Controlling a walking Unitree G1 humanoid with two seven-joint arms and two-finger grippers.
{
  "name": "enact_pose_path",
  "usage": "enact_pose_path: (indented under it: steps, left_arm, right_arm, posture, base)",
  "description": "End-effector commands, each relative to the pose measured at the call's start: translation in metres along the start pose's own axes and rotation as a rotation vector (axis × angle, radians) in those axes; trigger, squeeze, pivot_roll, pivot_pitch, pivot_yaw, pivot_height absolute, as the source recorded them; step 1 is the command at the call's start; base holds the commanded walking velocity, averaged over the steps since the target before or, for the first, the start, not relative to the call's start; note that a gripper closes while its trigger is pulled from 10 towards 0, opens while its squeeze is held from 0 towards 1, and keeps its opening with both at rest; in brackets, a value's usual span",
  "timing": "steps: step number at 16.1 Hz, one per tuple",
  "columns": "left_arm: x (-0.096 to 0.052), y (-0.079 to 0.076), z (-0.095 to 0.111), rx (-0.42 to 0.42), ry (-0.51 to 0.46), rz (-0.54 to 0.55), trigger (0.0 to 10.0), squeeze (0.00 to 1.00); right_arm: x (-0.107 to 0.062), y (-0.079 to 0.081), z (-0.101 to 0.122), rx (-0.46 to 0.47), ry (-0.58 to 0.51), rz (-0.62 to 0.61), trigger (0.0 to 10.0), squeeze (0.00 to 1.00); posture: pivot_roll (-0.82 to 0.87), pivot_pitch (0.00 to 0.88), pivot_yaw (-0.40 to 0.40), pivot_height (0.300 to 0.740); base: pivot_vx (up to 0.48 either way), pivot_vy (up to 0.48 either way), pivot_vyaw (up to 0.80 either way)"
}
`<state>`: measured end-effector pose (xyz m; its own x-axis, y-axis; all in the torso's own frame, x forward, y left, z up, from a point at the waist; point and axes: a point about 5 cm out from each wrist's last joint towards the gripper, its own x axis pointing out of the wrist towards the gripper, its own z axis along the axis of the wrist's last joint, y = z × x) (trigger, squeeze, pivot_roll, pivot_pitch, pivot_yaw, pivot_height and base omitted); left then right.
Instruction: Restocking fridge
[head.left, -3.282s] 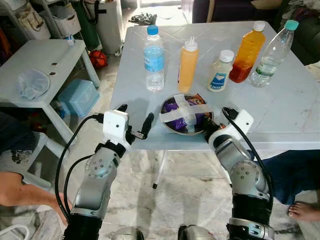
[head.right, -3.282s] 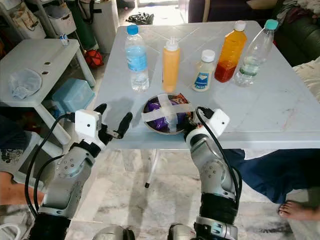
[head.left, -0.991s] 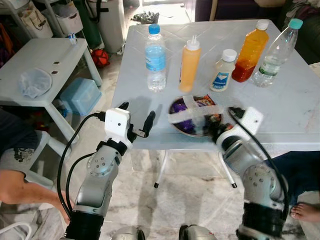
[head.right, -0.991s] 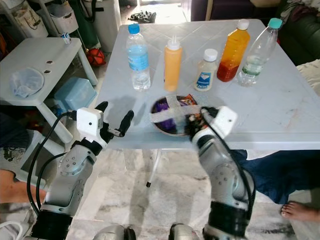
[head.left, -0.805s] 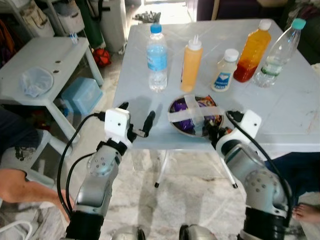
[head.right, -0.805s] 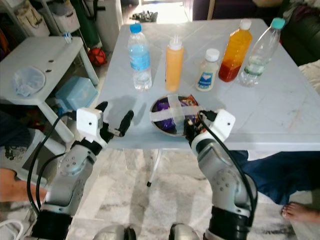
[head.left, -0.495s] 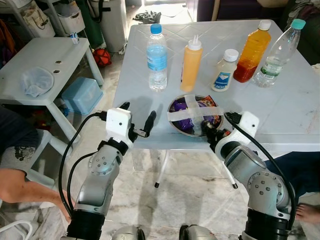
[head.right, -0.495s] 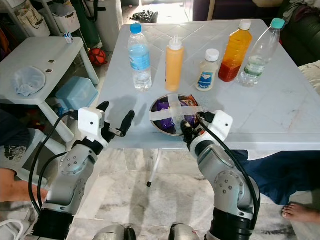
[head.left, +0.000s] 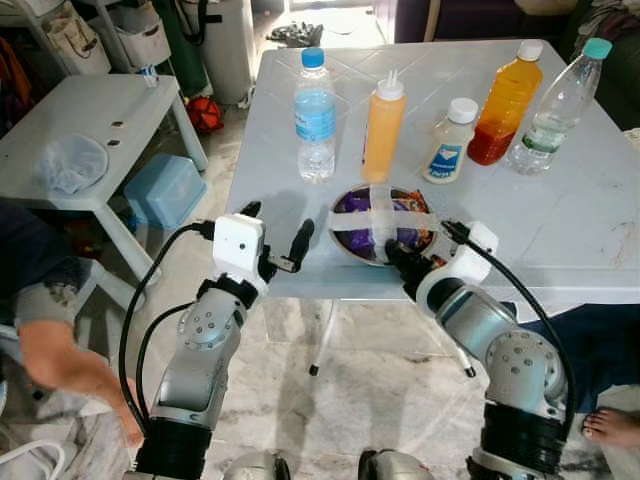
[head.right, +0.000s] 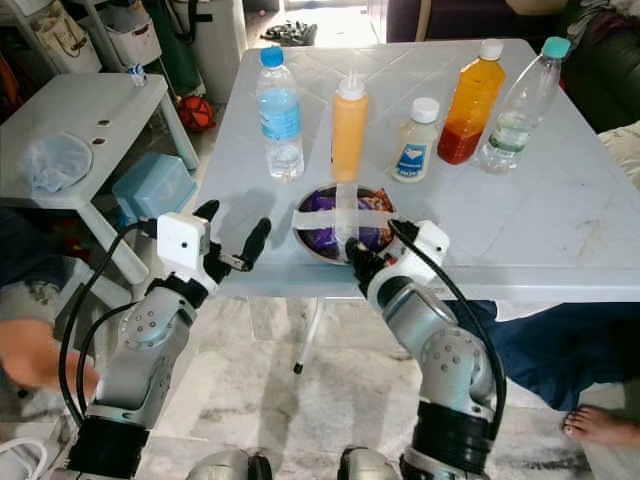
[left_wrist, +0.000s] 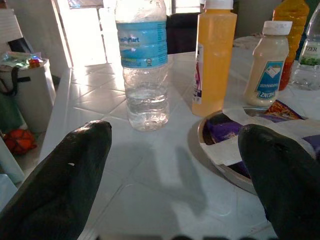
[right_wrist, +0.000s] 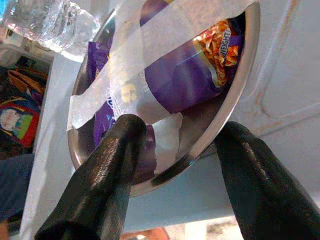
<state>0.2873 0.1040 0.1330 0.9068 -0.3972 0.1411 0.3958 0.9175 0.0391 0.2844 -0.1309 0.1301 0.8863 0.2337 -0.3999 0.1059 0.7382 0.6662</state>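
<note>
The right gripper (right_wrist: 175, 150) has slid leftward along the worktop's (head.left: 560, 220) near edge — jaws now straddling the taped bowl's (right_wrist: 235, 95) rim, not clenched — while the left gripper (head.left: 275, 240) hangs released.

A lived-in home. A white tiled table (head.left: 590, 210) carries drinks and sauce bottles (head.left: 382, 126), a marble-patterned floor (head.left: 380, 400) lies beneath, and at ten o'clock a white side table (head.left: 90, 125) stands over a blue storage box (head.left: 160, 192). A person's bare foot (head.left: 612, 424) rests at four o'clock.
</note>
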Motion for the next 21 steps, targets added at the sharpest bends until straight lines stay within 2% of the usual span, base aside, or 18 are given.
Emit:
enact_pose_path:
  steps: [1, 2, 8, 11, 14, 17, 19, 20, 21]
  left_arm:
    - [0.000, 0.000, -0.002, 0.004, 0.006, 0.002, 10.0, 0.00]
    - [0.000, -0.001, -0.002, 0.006, 0.006, -0.001, 10.0, 0.00]
    - [0.000, 0.000, -0.001, 0.008, 0.005, 0.001, 10.0, 0.00]
    - [0.000, -0.001, -0.002, 0.004, 0.005, -0.004, 10.0, 0.00]
    - [0.001, -0.001, -0.001, 0.005, 0.003, -0.005, 10.0, 0.00]
    - [0.002, 0.000, -0.001, 0.006, 0.003, -0.005, 10.0, 0.00]
    - [0.002, 0.000, -0.001, 0.006, 0.003, -0.006, 10.0, 0.00]
    - [0.002, 0.000, -0.001, 0.006, 0.002, -0.007, 10.0, 0.00]
    - [0.003, 0.000, -0.001, 0.006, 0.001, -0.007, 10.0, 0.00]
  right_arm:
    - [0.005, 0.004, -0.021, 0.088, 0.055, 0.015, 2.2, 0.00]
    - [0.008, 0.001, -0.021, 0.097, 0.058, 0.003, 0.0, 0.00]
    - [0.008, -0.012, -0.016, 0.103, 0.044, -0.068, 0.0, 0.00]
    - [0.005, -0.023, -0.005, 0.094, -0.003, -0.121, 0.0, 0.00]
    - [0.003, -0.027, 0.005, 0.084, -0.041, -0.151, 0.0, 0.00]
    - [-0.003, -0.026, 0.019, 0.025, -0.091, -0.165, 0.0, 0.00]
    - [-0.009, -0.031, 0.028, -0.023, -0.129, -0.197, 0.0, 0.00]
    - [-0.011, -0.031, 0.032, -0.054, -0.141, -0.201, 0.1, 0.00]
    - [-0.015, -0.033, 0.038, -0.088, -0.155, -0.204, 1.3, 0.00]
  posture:
    - [0.00, 0.063, 0.057, 0.740]
    - [0.00, 0.063, 0.057, 0.740]
    - [0.00, 0.065, 0.056, 0.740]
    - [-0.01, 0.067, 0.061, 0.740]
    - [-0.01, 0.066, 0.065, 0.740]
    - [-0.01, 0.066, 0.070, 0.740]
    - [-0.02, 0.065, 0.072, 0.740]
    - [-0.02, 0.064, 0.074, 0.740]
    - [-0.02, 0.064, 0.075, 0.740]
  base:
    - [0.000, 0.000, 0.00]
    - [0.000, 0.000, 0.00]
    - [0.000, 0.000, 0.00]
    - [0.000, 0.000, 0.00]
    - [0.000, 0.000, 0.00]
    - [0.000, 0.000, 0.00]
    - [0.000, 0.000, 0.00]
    - [0.000, 0.000, 0.00]
    - [0.000, 0.000, 0.00]
